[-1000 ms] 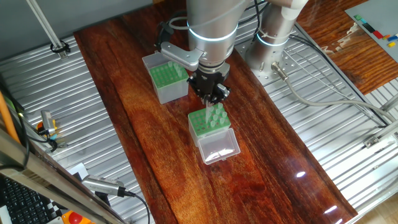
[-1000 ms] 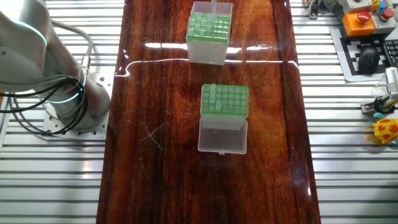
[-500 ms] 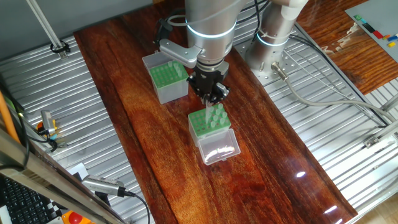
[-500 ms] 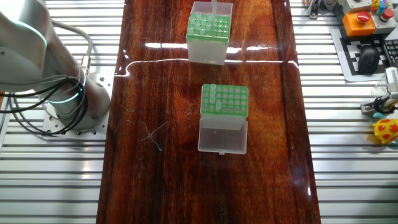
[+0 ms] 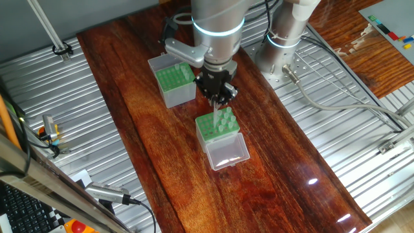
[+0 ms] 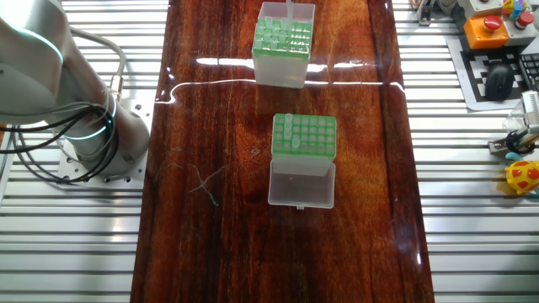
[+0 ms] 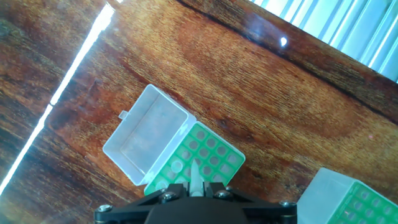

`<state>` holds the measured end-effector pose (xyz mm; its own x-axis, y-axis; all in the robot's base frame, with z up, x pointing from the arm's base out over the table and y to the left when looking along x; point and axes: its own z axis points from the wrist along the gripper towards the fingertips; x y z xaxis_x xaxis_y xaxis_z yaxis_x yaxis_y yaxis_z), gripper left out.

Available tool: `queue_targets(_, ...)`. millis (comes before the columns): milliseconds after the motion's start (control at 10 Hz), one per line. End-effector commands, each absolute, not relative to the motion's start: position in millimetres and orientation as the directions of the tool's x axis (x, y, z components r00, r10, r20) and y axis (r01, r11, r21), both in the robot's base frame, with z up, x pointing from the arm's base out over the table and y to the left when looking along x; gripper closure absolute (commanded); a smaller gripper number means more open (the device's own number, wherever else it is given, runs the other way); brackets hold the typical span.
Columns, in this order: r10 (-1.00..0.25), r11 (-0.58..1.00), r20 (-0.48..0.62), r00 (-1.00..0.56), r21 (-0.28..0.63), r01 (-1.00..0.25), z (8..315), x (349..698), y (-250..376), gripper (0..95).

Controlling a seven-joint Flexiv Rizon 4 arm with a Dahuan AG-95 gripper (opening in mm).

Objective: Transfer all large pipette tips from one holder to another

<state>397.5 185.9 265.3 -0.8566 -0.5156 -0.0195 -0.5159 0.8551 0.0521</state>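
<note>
My gripper (image 5: 217,101) is shut on one of the large pipette tips (image 5: 216,115), which hangs upright just over the clear-sided holder (image 5: 208,131). In the hand view the pale tip (image 7: 195,174) sits between the jaws of the gripper (image 7: 196,185), above the green grid (image 7: 214,152). Several more tips (image 6: 268,34) stand in that holder (image 6: 282,66). The grey-sided holder (image 5: 176,95) stands apart, to the back left. A few tips (image 6: 287,128) stand in its grid (image 6: 316,139). It also shows at the hand view's lower right (image 7: 354,199). The other fixed view does not show the gripper.
The clear lid (image 5: 226,153) lies open in front of its holder. The whitish lid (image 6: 301,183) lies open beside the grey one. The robot base (image 5: 284,32) and cables (image 5: 336,103) are to the right. Ribbed metal panels (image 5: 58,116) flank the wooden table. An emergency stop (image 6: 488,25) sits at one corner.
The gripper has barely moved, with the tip still in it. Both holders stay put.
</note>
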Motion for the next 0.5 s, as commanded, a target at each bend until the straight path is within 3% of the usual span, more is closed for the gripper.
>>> queue_targets(100,-0.517,0.854,-0.023,-0.855,0.053,-0.518,266.2,395.2,183.7,95.0)
queue_targets(500,-0.519,0.853,-0.022,-0.855,0.056,-0.519,281.0,389.0,183.2,95.0)
